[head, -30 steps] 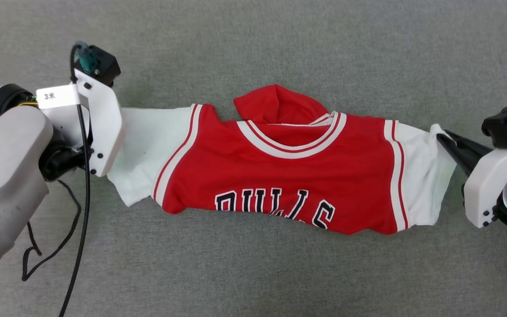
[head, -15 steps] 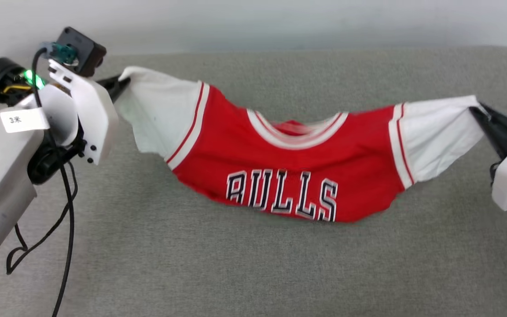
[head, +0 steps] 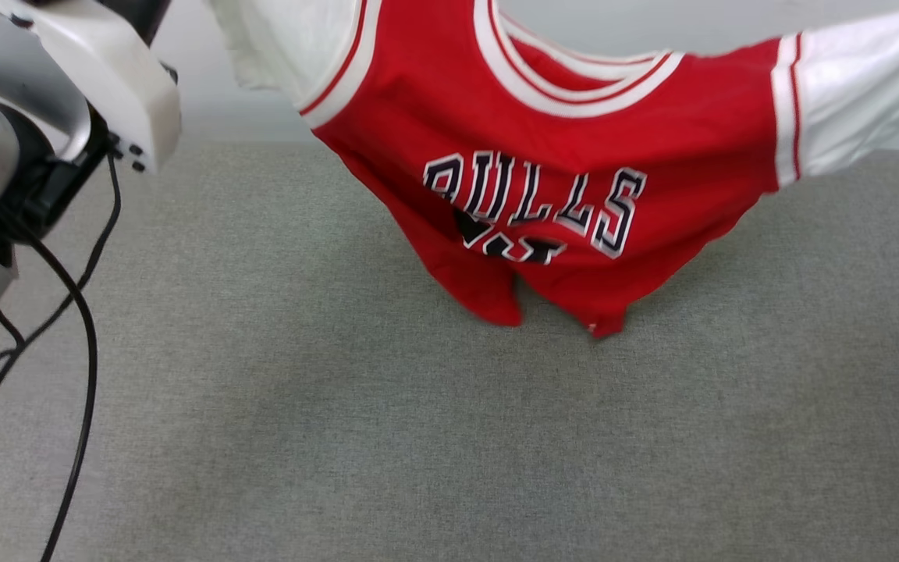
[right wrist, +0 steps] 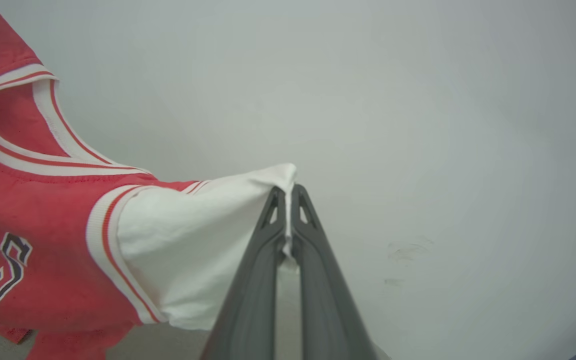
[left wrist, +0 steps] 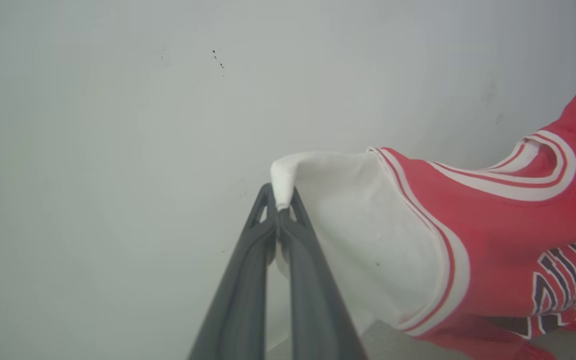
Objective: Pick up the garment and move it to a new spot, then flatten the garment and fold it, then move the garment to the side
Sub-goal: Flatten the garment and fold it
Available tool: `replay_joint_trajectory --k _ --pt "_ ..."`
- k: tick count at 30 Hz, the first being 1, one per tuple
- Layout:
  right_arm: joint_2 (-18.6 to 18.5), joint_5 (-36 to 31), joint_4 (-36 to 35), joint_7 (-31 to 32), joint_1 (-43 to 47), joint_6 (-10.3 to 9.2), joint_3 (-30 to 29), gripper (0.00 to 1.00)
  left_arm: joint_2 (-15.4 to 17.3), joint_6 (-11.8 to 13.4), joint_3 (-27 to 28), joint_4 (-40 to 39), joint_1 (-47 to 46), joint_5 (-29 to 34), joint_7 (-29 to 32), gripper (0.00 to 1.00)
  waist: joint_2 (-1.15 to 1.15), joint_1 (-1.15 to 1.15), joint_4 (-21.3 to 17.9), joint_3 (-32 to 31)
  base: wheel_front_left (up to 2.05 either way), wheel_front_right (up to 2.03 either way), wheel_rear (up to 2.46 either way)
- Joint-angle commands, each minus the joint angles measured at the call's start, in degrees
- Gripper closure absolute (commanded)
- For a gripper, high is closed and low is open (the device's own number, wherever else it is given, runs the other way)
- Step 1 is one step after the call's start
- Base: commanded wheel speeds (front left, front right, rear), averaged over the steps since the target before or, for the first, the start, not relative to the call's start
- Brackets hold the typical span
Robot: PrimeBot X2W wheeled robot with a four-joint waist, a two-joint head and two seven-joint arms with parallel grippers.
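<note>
Aloft: garment (head: 559, 117), sleeves in left hand (left wrist: 279, 200) and right hand (right wrist: 288, 197).

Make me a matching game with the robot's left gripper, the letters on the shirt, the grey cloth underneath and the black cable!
Things:
1. left gripper
2. letters
3. grey surface
4. cable

Descriptions:
A. black, outlined in white
B. lies below the hanging garment
C. shut on a white sleeve
D. thin, dangling beside the robot's arm

Pairs: 1-C, 2-A, 3-B, 4-D
</note>
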Motion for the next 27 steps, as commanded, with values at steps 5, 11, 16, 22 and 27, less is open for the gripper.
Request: replay_joint_trajectory --k 5,11,16,22,27 --pt "0.8 -1.2 -2.5 0.6 -5.5 -0.09 -2.4 1.00 0.8 1.8 2.2 -4.0 -4.0 0.8 0.1 1.00 0.00 0.00 0.3 -0.3 0.00 0.00 0.00" --pt "0.0 -1.9 -4.0 1.9 -11.7 -0.09 -2.3 1.00 0.2 1.5 3.6 -4.3 -8.4 1.6 0.0 1.00 0.00 0.00 0.6 2.0 0.00 0.00 0.00" --pt "0.1 -3.0 -3.5 3.1 -18.4 -0.09 -0.7 1.00 -2.3 0.9 4.7 -1.9 -13.1 1.8 -0.6 1.00 0.00 0.00 0.9 6.2 0.00 0.00 0.00" --pt "1.2 -3.8 1.1 3.6 -30.3 -0.09 2.7 1.00 -6.2 -0.1 5.4 4.6 -20.5 2.8 -1.5 1.00 0.00 0.00 1.1 13.3 0.00 0.00 0.00" --pt "2.4 -5.3 8.2 2.3 -42.0 -0.09 5.6 1.00 -9.7 -1.1 6.2 11.7 -28.0 4.2 -3.2 1.00 0.00 0.00 1.0 18.7 0.00 0.00 0.00"
